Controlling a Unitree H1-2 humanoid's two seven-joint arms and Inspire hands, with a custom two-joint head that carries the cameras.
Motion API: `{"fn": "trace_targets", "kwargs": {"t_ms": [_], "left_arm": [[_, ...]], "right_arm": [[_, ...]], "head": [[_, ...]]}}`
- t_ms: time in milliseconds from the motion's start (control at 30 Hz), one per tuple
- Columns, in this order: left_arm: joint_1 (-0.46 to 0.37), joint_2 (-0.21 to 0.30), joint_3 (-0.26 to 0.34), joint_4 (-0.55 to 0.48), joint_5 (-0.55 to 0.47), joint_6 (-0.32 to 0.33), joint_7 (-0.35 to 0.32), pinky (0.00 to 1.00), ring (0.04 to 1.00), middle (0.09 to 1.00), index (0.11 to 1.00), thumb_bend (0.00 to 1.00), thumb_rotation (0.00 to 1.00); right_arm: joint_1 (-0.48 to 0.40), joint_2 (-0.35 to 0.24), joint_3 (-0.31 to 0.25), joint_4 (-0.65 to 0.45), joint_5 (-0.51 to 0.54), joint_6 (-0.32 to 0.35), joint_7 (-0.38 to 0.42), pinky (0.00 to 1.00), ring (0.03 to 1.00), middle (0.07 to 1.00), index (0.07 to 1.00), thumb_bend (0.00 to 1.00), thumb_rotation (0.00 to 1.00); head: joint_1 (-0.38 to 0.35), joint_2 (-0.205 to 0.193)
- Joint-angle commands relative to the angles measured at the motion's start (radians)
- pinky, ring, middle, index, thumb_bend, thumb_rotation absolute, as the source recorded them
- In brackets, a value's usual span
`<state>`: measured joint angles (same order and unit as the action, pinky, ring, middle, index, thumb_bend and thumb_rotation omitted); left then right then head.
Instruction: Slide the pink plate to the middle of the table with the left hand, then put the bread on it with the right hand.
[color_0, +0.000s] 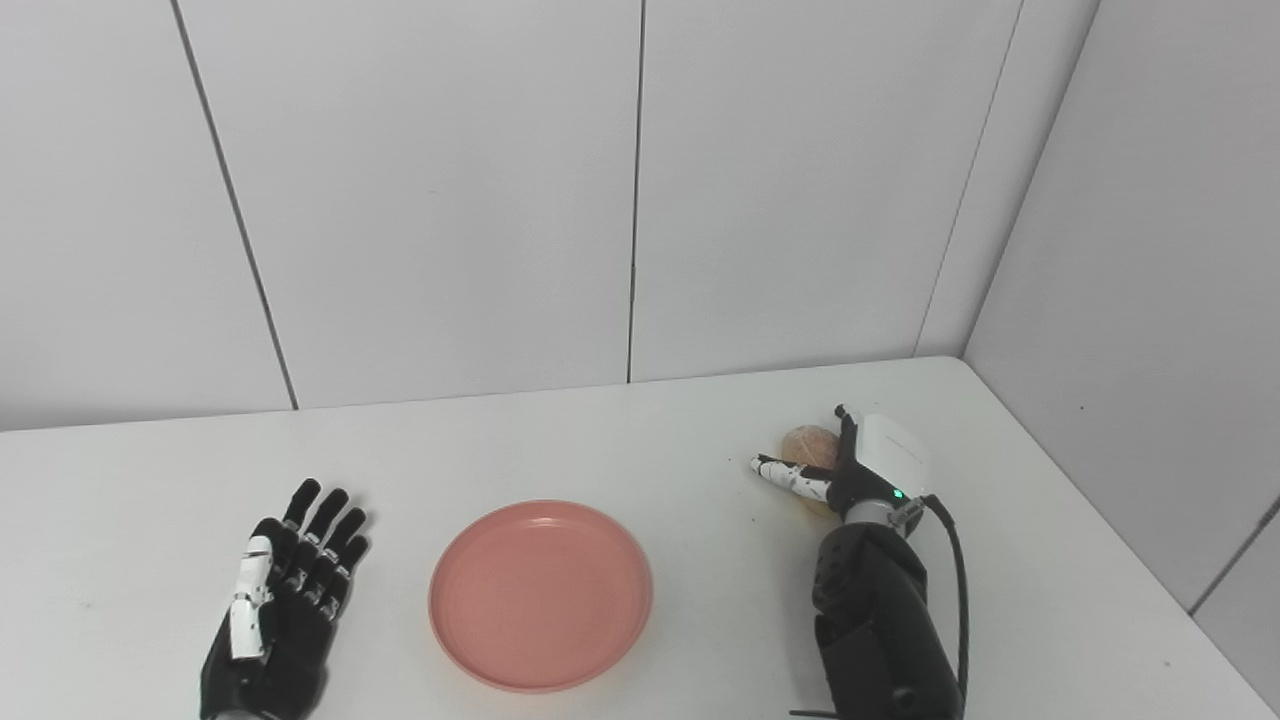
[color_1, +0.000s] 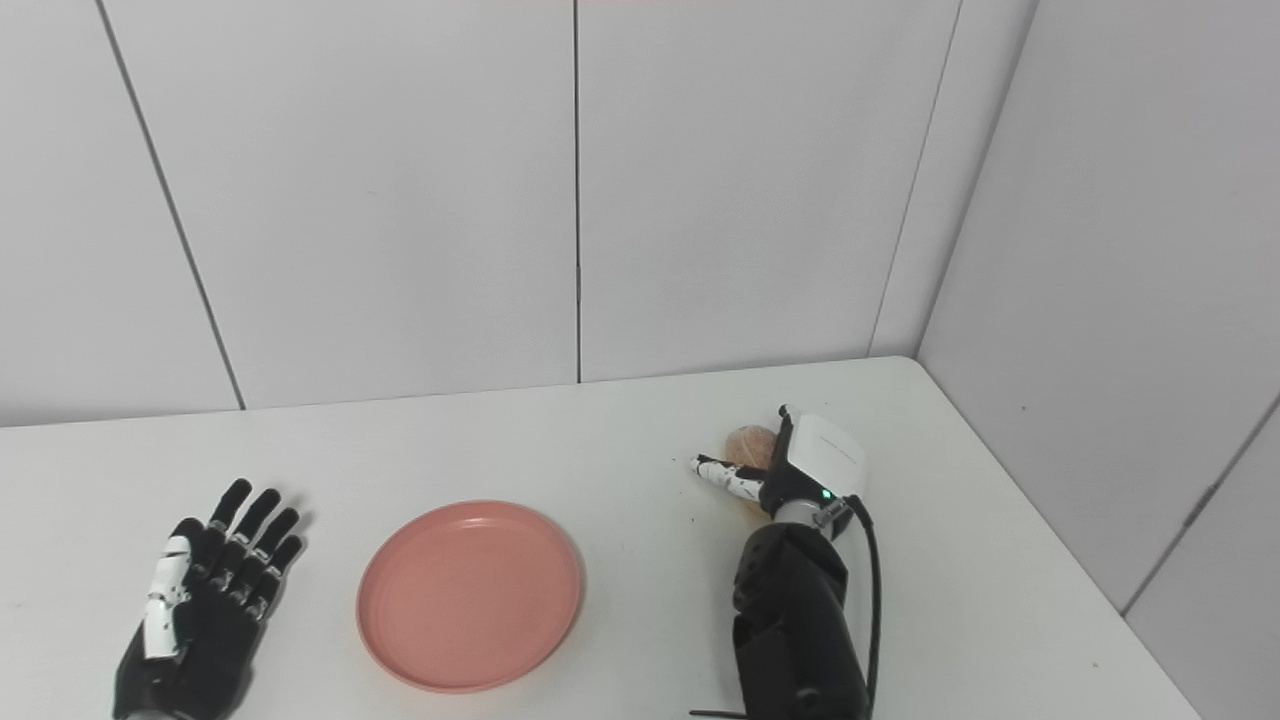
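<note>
- Left eye view: we find the pink plate (color_0: 541, 595) lying flat on the white counter (color_0: 640, 440), near the front edge and slightly left of the picture's centre, with nothing on it.
- Left eye view: the left hand (color_0: 285, 600) lies palm-up on the counter just beside the plate's left rim, fingers spread and straight, holding nothing and not touching the plate.
- Left eye view: the bread (color_0: 808, 446), a round tan roll, is on the right part of the counter, well apart from the plate.
- Left eye view: the right hand (color_0: 850, 465) sits against the bread, thumb reaching across its front; most of the fingers are hidden behind the white hand back, so we cannot tell whether the grasp is closed.
- Right eye view: we confirm the same layout; the plate (color_1: 470, 595) is empty, the left hand (color_1: 205, 600) is spread flat beside it, and the right hand (color_1: 790, 465) is at the bread (color_1: 750, 442), its closure again unclear.
</note>
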<state>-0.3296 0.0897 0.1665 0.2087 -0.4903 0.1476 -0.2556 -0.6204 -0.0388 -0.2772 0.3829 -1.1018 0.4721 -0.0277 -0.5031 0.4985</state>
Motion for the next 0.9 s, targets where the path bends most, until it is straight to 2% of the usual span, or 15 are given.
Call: {"fn": "trace_targets", "kwargs": {"t_ms": [0,33,100,133,200,267,367,400,433,533,600,633,667,733,867], "left_arm": [[0.031,0.0,-0.002,0.016,0.013,0.053,0.025,1.0,0.953,0.96,0.961,0.29,1.0],[0.031,0.0,-0.002,0.016,0.012,0.053,0.024,1.0,0.953,0.96,0.961,0.29,1.0],[0.031,-0.001,-0.001,0.017,0.012,0.055,0.027,1.0,0.949,0.957,0.957,0.29,1.0],[0.03,-0.001,-0.001,0.018,0.011,0.055,0.027,1.0,0.948,0.956,0.955,0.3,1.0],[0.03,-0.001,-0.001,0.018,0.011,0.055,0.025,1.0,0.95,0.956,0.956,0.3,1.0],[0.031,-0.002,-0.001,0.018,0.012,0.054,0.026,1.0,0.95,0.956,0.956,0.3,1.0],[0.031,-0.002,-0.002,0.019,0.013,0.052,0.025,0.99,0.942,0.948,0.949,0.3,1.0],[0.031,-0.002,-0.003,0.019,0.013,0.052,0.023,1.0,0.946,0.953,0.952,0.3,1.0],[0.031,-0.002,-0.003,0.02,0.012,0.052,0.022,1.0,0.948,0.954,0.953,0.3,1.0],[0.031,-0.004,-0.004,0.018,0.015,0.05,0.025,1.0,0.943,0.95,0.947,0.3,1.0],[0.031,-0.004,-0.004,0.017,0.016,0.05,0.025,1.0,0.944,0.95,0.947,0.3,1.0],[0.031,-0.004,-0.004,0.017,0.015,0.05,0.026,1.0,0.944,0.95,0.947,0.3,1.0],[0.032,-0.005,-0.004,0.016,0.015,0.05,0.026,1.0,0.946,0.952,0.949,0.3,1.0],[0.032,-0.007,-0.004,0.015,0.014,0.051,0.027,1.0,0.947,0.953,0.95,0.3,1.0],[0.034,-0.004,-0.009,0.017,0.018,0.045,0.02,1.0,0.952,0.958,0.954,0.3,1.0]], "right_arm": [[-0.054,-0.018,-0.004,-0.015,-0.005,-0.002,0.0,0.68,0.753,0.774,0.809,0.92,0.55],[-0.054,-0.019,-0.005,-0.014,-0.005,-0.002,0.002,0.62,0.721,0.753,0.799,0.92,0.54],[-0.051,-0.029,0.008,-0.011,0.008,-0.002,0.009,0.6,0.699,0.734,0.777,0.9,0.51],[-0.048,-0.034,0.014,-0.013,0.02,-0.002,0.015,0.6,0.701,0.731,0.767,0.89,0.49],[-0.042,-0.038,0.015,-0.024,0.044,-0.002,0.034,0.66,0.773,0.794,0.799,0.85,0.42],[-0.042,-0.034,0.006,-0.029,0.052,-0.002,0.051,0.64,0.777,0.808,0.81,0.85,0.4],[-0.044,-0.036,0.007,-0.02,0.054,-0.002,0.056,0.52,0.714,0.776,0.803,0.84,0.38],[-0.045,-0.04,0.013,-0.015,0.057,-0.002,0.054,0.42,0.582,0.687,0.789,0.82,0.37],[-0.043,-0.044,0.021,-0.013,0.058,-0.002,0.055,0.38,0.522,0.647,0.786,0.81,0.36],[-0.045,-0.052,0.034,-0.005,0.049,-0.002,0.064,0.35,0.475,0.61,0.78,0.76,0.33],[-0.048,-0.055,0.037,0.004,0.037,-0.002,0.069,0.35,0.459,0.569,0.685,0.72,0.28],[-0.05,-0.057,0.04,0.009,0.032,-0.003,0.072,0.35,0.458,0.567,0.681,0.72,0.28],[-0.051,-0.059,0.043,0.011,0.029,-0.003,0.075,0.32,0.424,0.528,0.622,0.69,0.22],[-0.054,-0.058,0.041,0.014,0.015,-0.002,0.086,0.28,0.367,0.471,0.519,0.56,0.16],[-0.054,-0.064,0.046,0.012,0.017,-0.002,0.099,0.27,0.341,0.43,0.488,0.51,0.14]], "head": [[0.002,0.001],[0.002,0.001],[0.002,0.001],[0.003,0.002],[0.003,0.003],[0.003,0.003],[0.006,0.004],[0.006,0.004],[0.008,0.005],[0.009,0.005],[0.01,0.005],[0.01,0.006],[0.01,0.006],[0.011,0.006],[0.015,0.006]]}}
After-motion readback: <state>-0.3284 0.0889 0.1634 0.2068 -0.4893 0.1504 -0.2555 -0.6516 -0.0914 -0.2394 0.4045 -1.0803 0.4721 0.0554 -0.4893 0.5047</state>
